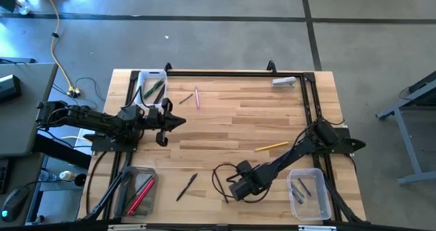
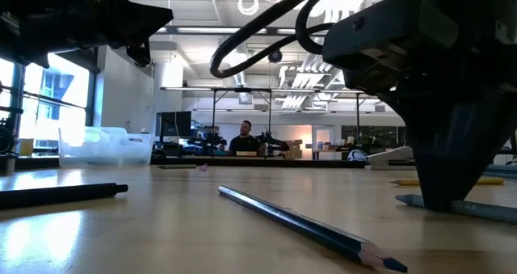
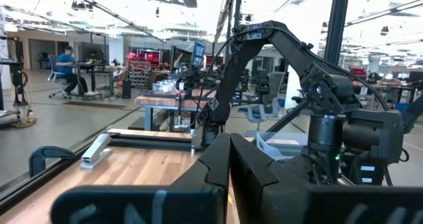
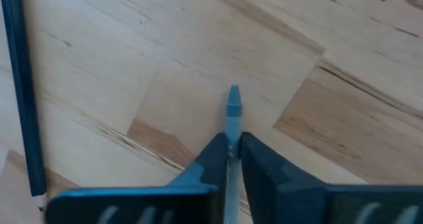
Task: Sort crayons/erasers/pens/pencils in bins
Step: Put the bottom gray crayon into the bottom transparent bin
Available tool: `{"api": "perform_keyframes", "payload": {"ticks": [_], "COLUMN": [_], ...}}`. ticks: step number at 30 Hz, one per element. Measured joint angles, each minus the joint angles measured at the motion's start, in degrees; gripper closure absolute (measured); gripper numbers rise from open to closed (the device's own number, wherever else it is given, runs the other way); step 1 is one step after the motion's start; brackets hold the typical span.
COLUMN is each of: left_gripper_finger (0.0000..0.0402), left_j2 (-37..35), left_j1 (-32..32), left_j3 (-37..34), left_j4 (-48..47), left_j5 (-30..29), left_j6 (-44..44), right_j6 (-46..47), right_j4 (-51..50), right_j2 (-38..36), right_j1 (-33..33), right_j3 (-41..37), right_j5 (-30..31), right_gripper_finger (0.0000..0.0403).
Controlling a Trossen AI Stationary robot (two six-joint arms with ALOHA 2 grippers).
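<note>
My right gripper (image 1: pixel 230 191) (image 4: pixel 232 142) stands near the table's near edge, fingers pointing down and shut on a blue-grey pencil (image 4: pixel 234 104). A dark pencil (image 2: pixel 307 224) (image 1: pixel 187 187) lies flat to its left. A yellow pencil (image 1: pixel 271 147), a pink stick (image 1: pixel 197 98) and a grey stick (image 1: pixel 185 99) lie loose on the wood. My left gripper (image 1: pixel 182 120) (image 3: pixel 229 154) hovers shut and empty near the white-rimmed bin (image 1: pixel 152 86). The grey-tinted bin (image 1: pixel 136 190) holds red sticks; the clear bin (image 1: pixel 308 193) holds grey ones. My right gripper pinches the blue-grey pencil between its two fingers (image 4: pixel 211 158), coming from above with the fingers across it. The pointed end (image 4: pixel 234 95) sticks out past the fingertips. In the low view the pencil (image 2: pixel 485 211) lies level at the table top under the gripper.
A black rail frame (image 1: pixel 231 75) runs along the table's far and side edges, with a grey stapler (image 1: pixel 284 82) at the far right. A black pen (image 2: pixel 60 195) lies at the near left. Open wood lies in the table's middle. A person sits far behind the table.
</note>
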Motion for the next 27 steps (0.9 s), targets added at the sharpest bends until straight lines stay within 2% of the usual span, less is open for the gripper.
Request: {"api": "perform_keyframes", "payload": {"ticks": [3, 8, 17, 20, 24, 27], "left_gripper_finger": [0.0401, 0.0401, 0.0401, 0.0401, 0.0401, 0.0401], "left_j2": [0.00, 0.00, 0.00, 0.00, 0.00, -0.01], "left_j1": [0.00, 0.00, 0.00, 0.02, 0.00, 0.00], "left_j3": [0.00, 0.00, 0.02, 0.02, 0.02, 0.02], "left_j4": [0.00, 0.04, 0.35, 0.42, 1.25, 1.57], "left_j5": [0.00, -0.25, -0.35, -0.44, -0.44, -0.44], "left_j6": [-0.47, -0.61, -0.60, -0.61, -0.61, -0.58], "right_j6": [0.00, -1.24, -1.99, -1.53, 2.10, 6.36], "right_j4": [-0.88, -3.75, -12.26, -16.81, -25.27, -32.36], "right_j2": [-0.11, -2.13, -13.67, -18.65, -23.67, -24.24], "right_j1": [0.00, 0.13, 1.52, 3.19, 7.60, 11.71], "right_j3": [0.06, -0.42, -0.26, -0.22, -0.17, -0.15], "right_j5": [-0.24, -2.32, -1.77, -1.77, 2.31, 0.64], "right_gripper_finger": [0.0396, 0.0383, 0.0385, 0.0386, 0.0386, 0.0386]}}
